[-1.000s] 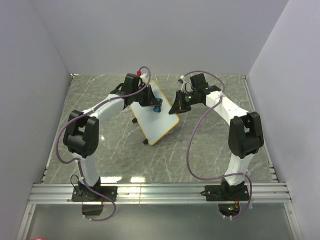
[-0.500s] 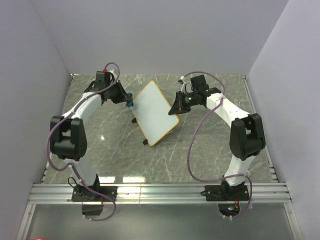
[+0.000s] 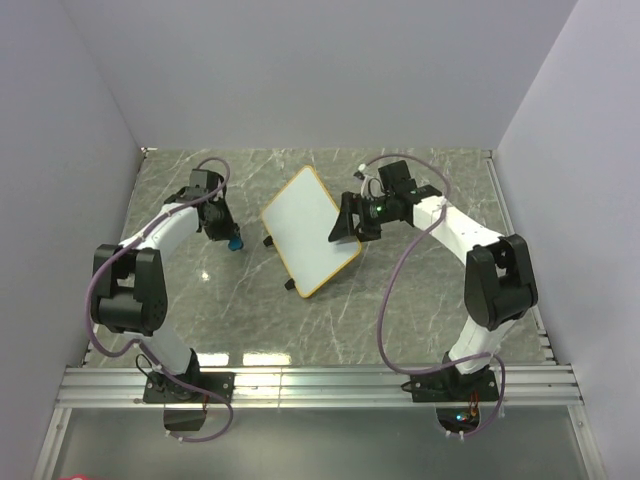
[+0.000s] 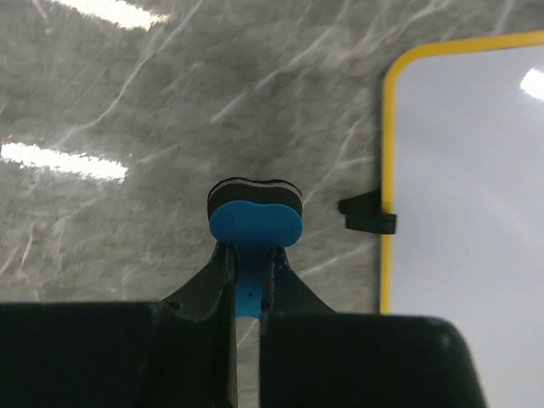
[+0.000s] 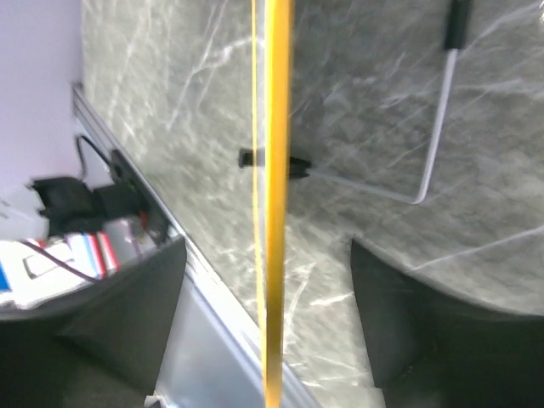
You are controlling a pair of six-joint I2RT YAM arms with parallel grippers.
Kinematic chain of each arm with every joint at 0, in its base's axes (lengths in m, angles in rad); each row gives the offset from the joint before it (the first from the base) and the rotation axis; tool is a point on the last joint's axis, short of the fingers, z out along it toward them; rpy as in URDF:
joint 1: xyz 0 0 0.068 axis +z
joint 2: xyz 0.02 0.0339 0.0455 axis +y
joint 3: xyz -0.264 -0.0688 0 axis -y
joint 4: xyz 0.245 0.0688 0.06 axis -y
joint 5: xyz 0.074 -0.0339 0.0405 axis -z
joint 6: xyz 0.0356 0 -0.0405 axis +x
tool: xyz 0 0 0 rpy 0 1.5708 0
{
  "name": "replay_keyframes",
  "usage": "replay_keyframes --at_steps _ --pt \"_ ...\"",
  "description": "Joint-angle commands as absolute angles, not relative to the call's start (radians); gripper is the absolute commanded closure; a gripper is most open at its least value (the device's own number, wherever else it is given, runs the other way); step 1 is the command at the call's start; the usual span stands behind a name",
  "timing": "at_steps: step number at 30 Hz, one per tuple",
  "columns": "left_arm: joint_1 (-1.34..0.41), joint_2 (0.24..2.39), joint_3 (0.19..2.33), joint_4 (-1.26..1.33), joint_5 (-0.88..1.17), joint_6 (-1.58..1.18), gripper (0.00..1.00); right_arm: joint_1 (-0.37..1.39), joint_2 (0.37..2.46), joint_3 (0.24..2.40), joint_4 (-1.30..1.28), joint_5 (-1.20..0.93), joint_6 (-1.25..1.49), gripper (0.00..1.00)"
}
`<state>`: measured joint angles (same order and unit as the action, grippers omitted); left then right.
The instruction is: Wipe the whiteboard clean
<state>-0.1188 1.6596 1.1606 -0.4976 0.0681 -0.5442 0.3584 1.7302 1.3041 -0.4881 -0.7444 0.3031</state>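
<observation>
Left gripper (image 4: 246, 259) swung eraser (image 4: 255, 223) off the whiteboard (image 3: 310, 230) — right gripper (image 3: 345, 223) opened.

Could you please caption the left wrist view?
Left gripper clamps a small blue eraser beside the yellow-framed whiteboard on a grey marble table.

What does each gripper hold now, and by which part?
The left gripper clamps the blue eraser by its thin blue stem. The right gripper holds nothing: its jaws stand open around the edge of the whiteboard.

Robot lab cell — plain white walls (image 3: 300, 70), aluminium rail (image 3: 320, 385)
</observation>
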Motion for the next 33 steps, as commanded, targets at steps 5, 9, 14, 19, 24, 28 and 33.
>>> replay_keyframes --at_steps 5,9,14,19,24,28,33 --pt "-0.115 1.657 1.128 -0.534 0.002 -0.540 1.00 0.385 1.658 1.279 -0.474 -0.762 0.310 0.01" --pt "-0.115 1.660 1.101 -0.534 -0.020 -0.538 1.00 0.384 1.628 1.284 -0.483 -0.756 0.308 0.00" --pt "-0.115 1.658 1.059 -0.528 0.017 -0.515 0.62 0.385 1.577 1.296 -0.518 -0.713 0.285 0.00" --pt "-0.115 1.632 1.032 -0.520 0.025 -0.514 0.12 0.383 1.496 1.258 -0.529 -0.669 0.296 0.00" --pt "-0.117 1.605 1.072 -0.561 0.003 -0.522 0.00 0.383 1.388 1.186 -0.486 -0.580 0.373 0.00" --pt "-0.115 1.600 1.109 -0.598 -0.021 -0.526 0.01 0.383 1.297 1.120 -0.459 -0.497 0.419 0.00" --pt "-0.118 1.539 1.101 -0.592 0.009 -0.552 0.01 0.383 1.188 1.077 -0.442 -0.405 0.468 0.00"
